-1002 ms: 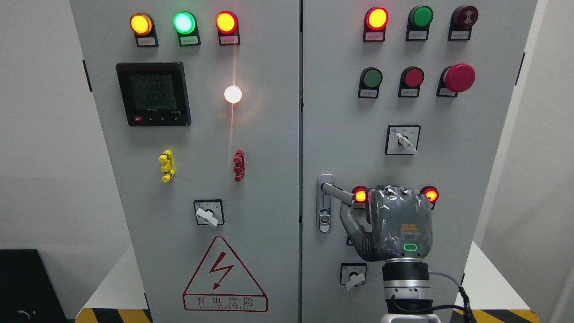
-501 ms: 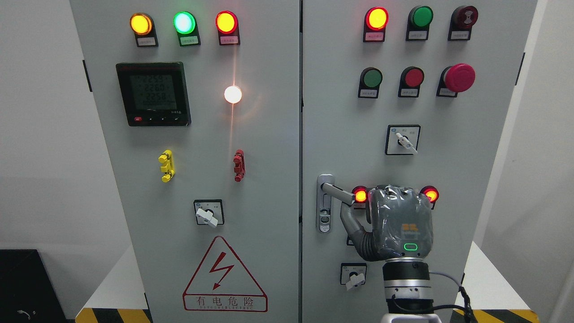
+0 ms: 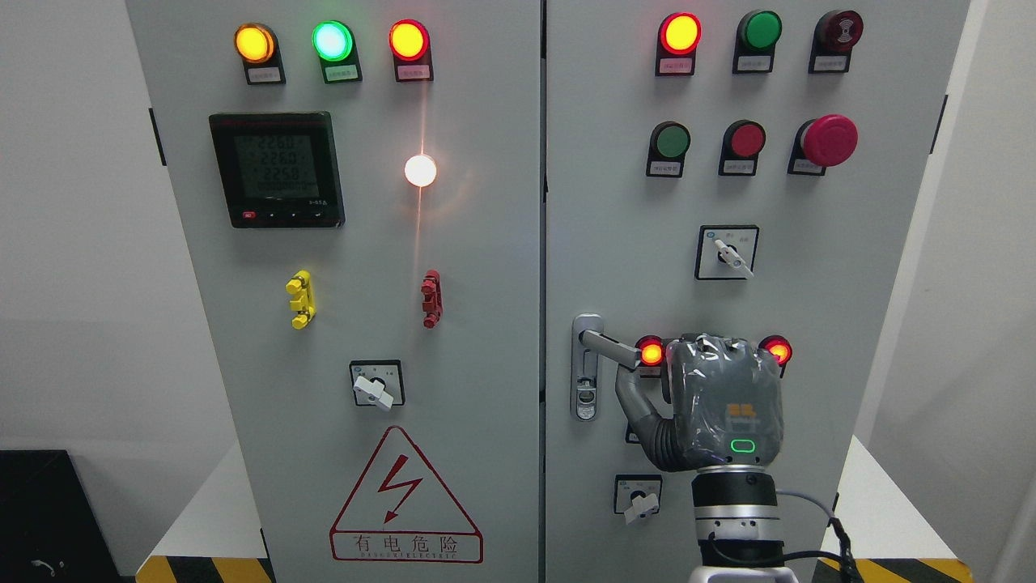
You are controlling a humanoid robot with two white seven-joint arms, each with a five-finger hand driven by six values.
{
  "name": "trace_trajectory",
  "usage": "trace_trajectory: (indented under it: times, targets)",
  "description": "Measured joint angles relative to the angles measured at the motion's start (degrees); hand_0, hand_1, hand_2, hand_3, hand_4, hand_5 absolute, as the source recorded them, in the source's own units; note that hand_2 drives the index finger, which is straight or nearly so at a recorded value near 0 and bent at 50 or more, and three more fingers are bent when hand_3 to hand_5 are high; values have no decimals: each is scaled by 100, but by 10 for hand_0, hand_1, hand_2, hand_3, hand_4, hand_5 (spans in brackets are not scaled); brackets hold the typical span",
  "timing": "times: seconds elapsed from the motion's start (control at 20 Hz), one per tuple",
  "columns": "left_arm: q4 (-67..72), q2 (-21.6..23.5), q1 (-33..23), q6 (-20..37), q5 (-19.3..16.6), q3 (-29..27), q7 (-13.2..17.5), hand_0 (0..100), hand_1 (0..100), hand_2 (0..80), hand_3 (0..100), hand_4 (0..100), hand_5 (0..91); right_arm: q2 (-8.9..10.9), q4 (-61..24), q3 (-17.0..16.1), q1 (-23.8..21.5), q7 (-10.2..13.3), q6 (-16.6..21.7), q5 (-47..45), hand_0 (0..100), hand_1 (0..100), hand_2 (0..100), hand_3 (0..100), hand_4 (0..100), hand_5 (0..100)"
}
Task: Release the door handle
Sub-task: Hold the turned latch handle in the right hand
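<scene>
A: Door handle (image 3: 609, 346) first: where is it, and is it held?

B: Lower centre-right of the frame, on the left edge of the right cabinet door (image 3: 809, 202). Its silver lever sticks out rightward from a tall escutcheon plate (image 3: 586, 368). The right hand (image 3: 712, 405), nearest the camera, comes up from the bottom edge on its wrist cuff. We see the back of the palm; the thumb (image 3: 634, 401) reaches up to the underside of the lever's end. The other fingers curl away behind the palm, so I cannot tell whether they are closed on the lever or merely resting by it.

A: Why hold it that way?

B: My guess is that thumb-under, fingers-over suits turning a lever. To let go, the fingers would need to open and the hand draw back.

A: And the left hand?

B: Out of view.

A: Any containers?

B: Only the cabinet itself, and both doors are shut, so its contents are hidden. Beside the hand glow two red lamps (image 3: 650, 352); below it sits a small rotary switch (image 3: 639, 495). Farther up are another selector switch (image 3: 728, 253), a mushroom stop button (image 3: 829, 140), and on the left door (image 3: 364, 243) a digital meter (image 3: 277, 169).
</scene>
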State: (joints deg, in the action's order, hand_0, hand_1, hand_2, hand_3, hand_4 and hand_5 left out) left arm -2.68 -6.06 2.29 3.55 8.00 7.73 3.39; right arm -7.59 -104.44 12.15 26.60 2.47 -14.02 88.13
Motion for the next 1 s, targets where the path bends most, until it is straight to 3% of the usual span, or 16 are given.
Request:
trace_trajectory:
  times: [1.0]
  targets:
    - [-3,0,0,0,0,0,0,120,556,0,0,0,0,2,-16,-2,11,-10,0,2,527,397,971,1000,1000,1000]
